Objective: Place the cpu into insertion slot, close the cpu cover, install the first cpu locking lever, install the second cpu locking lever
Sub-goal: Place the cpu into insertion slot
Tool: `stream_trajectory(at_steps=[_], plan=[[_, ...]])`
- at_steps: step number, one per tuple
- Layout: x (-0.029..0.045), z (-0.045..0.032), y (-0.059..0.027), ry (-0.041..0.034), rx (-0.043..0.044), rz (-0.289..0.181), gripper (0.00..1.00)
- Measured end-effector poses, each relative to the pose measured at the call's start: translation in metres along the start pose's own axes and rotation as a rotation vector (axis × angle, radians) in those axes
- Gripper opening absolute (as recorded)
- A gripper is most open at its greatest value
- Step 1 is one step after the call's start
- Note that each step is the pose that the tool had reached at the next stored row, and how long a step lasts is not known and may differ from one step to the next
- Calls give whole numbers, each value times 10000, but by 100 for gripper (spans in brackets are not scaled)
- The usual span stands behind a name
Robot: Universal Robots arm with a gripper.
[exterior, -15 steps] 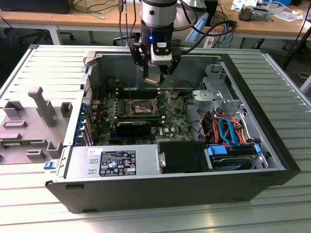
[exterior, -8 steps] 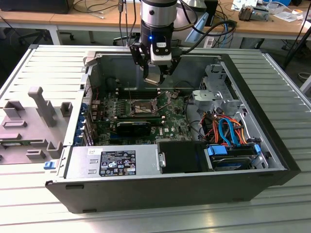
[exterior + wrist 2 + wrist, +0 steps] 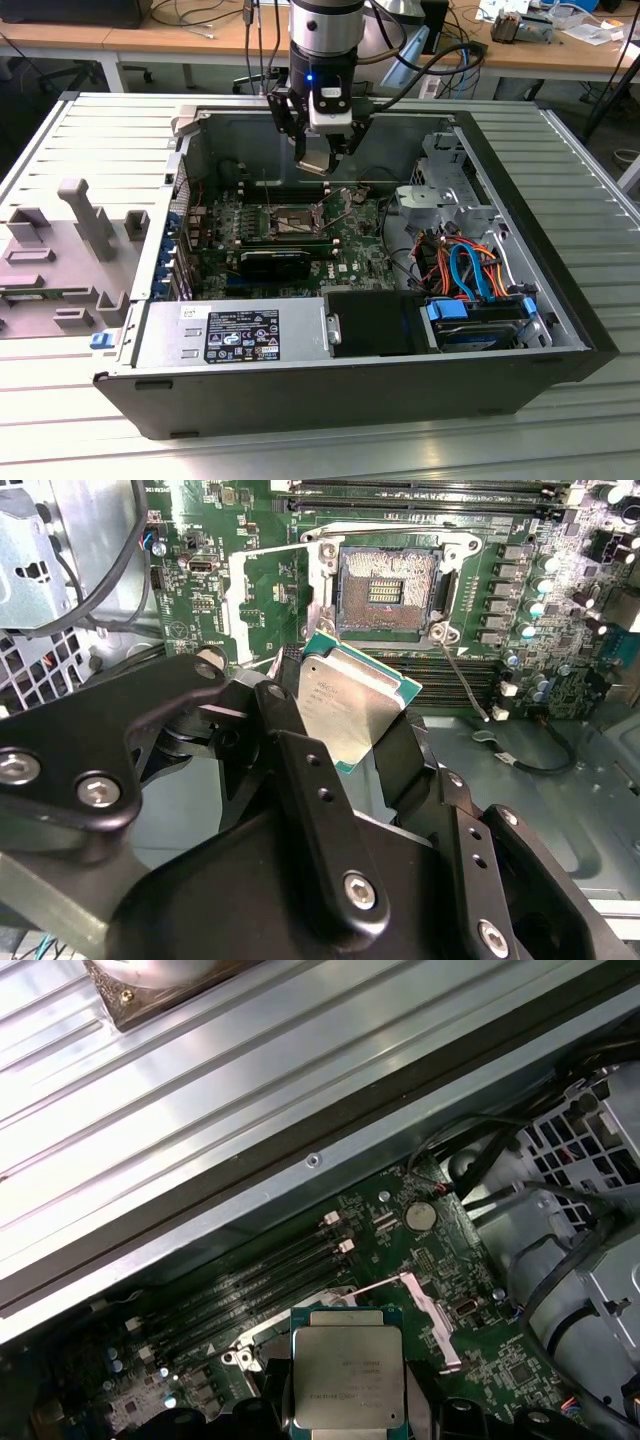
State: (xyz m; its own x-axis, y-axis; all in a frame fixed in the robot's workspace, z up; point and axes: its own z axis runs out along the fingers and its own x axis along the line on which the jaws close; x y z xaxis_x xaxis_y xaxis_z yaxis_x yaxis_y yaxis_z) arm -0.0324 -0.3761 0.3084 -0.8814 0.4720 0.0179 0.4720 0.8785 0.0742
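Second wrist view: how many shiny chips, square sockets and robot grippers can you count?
cpu: 1
insertion slot: 1
gripper: 1
Total: 3

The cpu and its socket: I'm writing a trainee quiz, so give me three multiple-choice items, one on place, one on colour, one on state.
1. Where is the cpu?
A) seated in the insertion slot
B) held in the jaws above the board
C) lying flat on the board

2. What colour is its top?
A) silver-grey
B) blue
C) orange

3. How is the insertion slot?
A) holding the cpu
B) hidden under a fan
C) empty, contacts bare

Answers: B, the second wrist view shows the jaws clamping its edges; A, the metal top reads silver-grey in both wrist views; C, its contact field lies exposed.
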Motion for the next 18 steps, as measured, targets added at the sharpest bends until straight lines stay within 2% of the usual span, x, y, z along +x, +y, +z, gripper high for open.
stream_trajectory(at_steps=[18], plan=[[0, 0, 0, -12, -3, 170, 54]])
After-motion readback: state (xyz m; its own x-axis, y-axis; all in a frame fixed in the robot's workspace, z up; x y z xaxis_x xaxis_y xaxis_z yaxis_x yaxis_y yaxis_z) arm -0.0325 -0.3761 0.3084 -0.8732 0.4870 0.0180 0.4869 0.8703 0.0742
